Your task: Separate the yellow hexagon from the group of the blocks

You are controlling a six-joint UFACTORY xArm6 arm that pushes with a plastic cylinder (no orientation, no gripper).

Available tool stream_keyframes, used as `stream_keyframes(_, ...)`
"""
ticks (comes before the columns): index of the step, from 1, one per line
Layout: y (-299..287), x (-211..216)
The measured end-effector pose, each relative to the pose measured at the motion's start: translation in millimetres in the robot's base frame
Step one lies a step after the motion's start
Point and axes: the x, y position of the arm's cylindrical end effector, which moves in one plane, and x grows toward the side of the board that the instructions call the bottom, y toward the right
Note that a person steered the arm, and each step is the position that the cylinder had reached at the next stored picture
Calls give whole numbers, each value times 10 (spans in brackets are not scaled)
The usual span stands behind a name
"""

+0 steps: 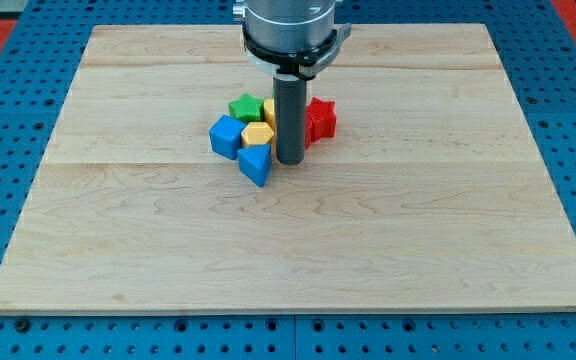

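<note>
A tight group of blocks sits a little above the middle of the wooden board. The yellow hexagon lies in its middle. A blue cube touches it on the view's left, a blue triangle lies just below it, and a green star sits above it. Another yellow block peeks out behind the rod. A red star is at the view's right, partly hidden by the rod. My tip rests just right of the yellow hexagon and the blue triangle.
The board lies on a blue perforated base. The arm's grey body hangs over the board's top middle.
</note>
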Motion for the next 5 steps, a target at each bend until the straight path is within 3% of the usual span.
stream_keyframes(2,-586,-143)
stream_keyframes(5,-793,-756)
